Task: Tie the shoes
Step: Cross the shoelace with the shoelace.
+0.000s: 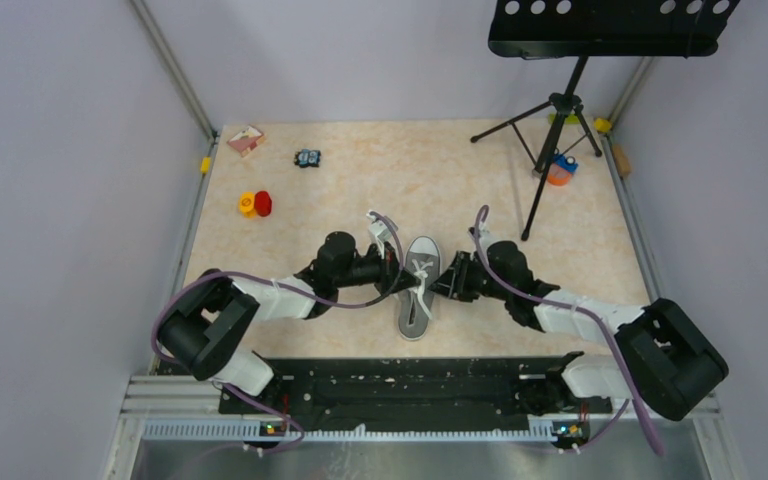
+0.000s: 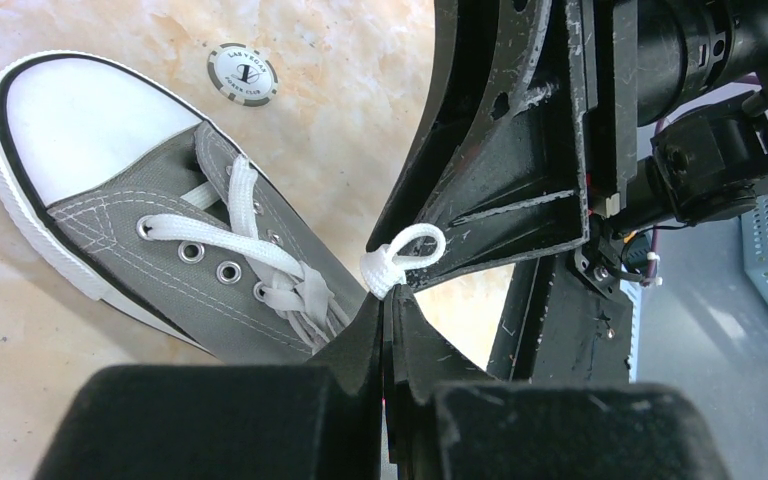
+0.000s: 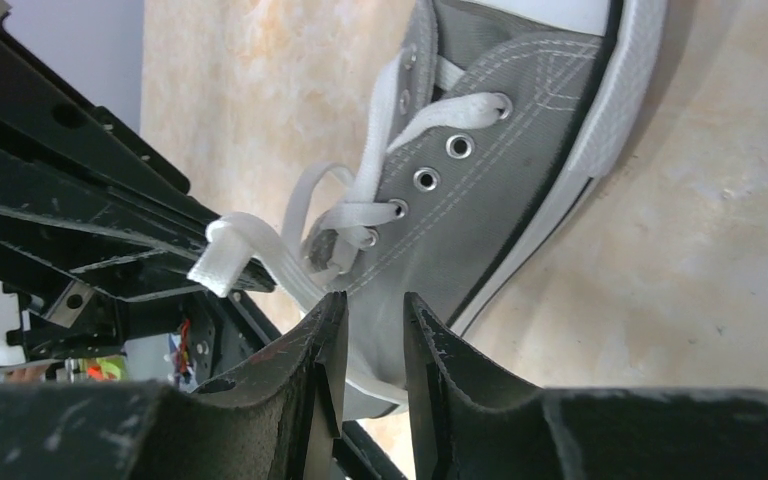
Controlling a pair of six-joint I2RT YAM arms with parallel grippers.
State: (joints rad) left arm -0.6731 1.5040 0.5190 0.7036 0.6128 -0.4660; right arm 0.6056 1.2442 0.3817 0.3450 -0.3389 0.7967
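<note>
Grey canvas sneaker [image 2: 160, 230], white rubber toe cap [image 2: 80, 120], laid on marbled worktop [image 1: 380, 190], flat white lace loop [image 2: 405, 258] pinched by left tool [image 2: 385, 310], right tool [image 3: 375, 330] held narrowly parted.

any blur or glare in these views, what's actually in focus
Top external: even, soft light, faint shadows, the sneaker small but clear. Left wrist: the toe cap glaring white, the left gripper blurred up close, the lace loop crisp. Right wrist: eyelets sharp, the right gripper dark and soft.
</note>
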